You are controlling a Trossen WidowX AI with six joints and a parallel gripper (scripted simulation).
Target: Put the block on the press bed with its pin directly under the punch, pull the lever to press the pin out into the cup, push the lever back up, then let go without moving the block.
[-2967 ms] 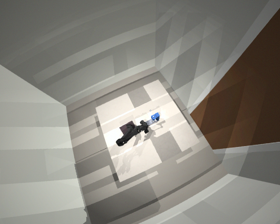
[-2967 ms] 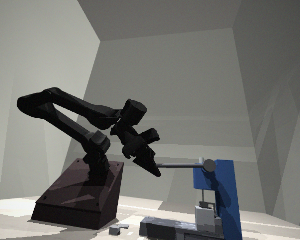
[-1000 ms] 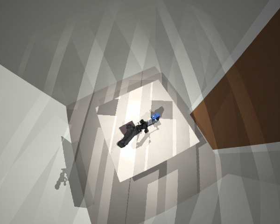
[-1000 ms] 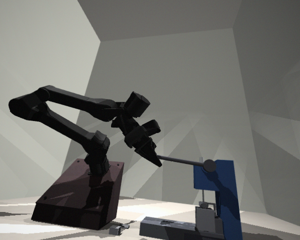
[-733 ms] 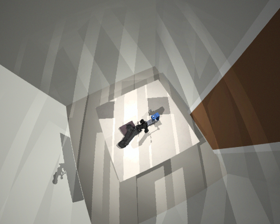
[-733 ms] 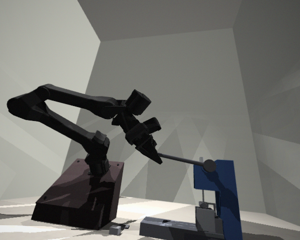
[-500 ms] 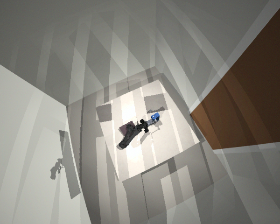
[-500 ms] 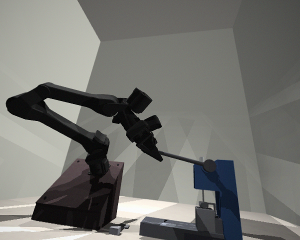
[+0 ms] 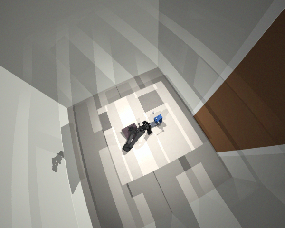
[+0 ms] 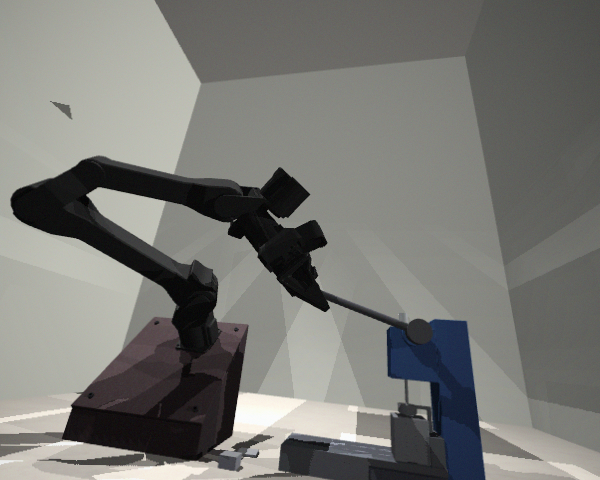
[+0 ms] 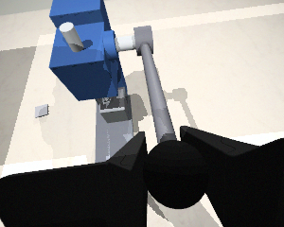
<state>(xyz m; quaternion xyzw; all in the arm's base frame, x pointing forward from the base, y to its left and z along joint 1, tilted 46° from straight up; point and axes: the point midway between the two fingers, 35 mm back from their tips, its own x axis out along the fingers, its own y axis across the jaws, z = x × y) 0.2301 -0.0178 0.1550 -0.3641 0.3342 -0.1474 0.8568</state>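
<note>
The gripper is shut on the black ball knob at the end of the grey lever. The lever slopes up from its hub on the blue press to the gripper. The pale grey block stands upright on the grey press bed, beneath the press head. The thin punch comes down to the small dark fitting at the block's top. Whether the pin is in the block cannot be told. No cup can be made out.
The arm's dark reddish base stands to the left of the press in the exterior view. Small grey pieces lie on the table between base and bed. A small pale square lies left of the press in the wrist view.
</note>
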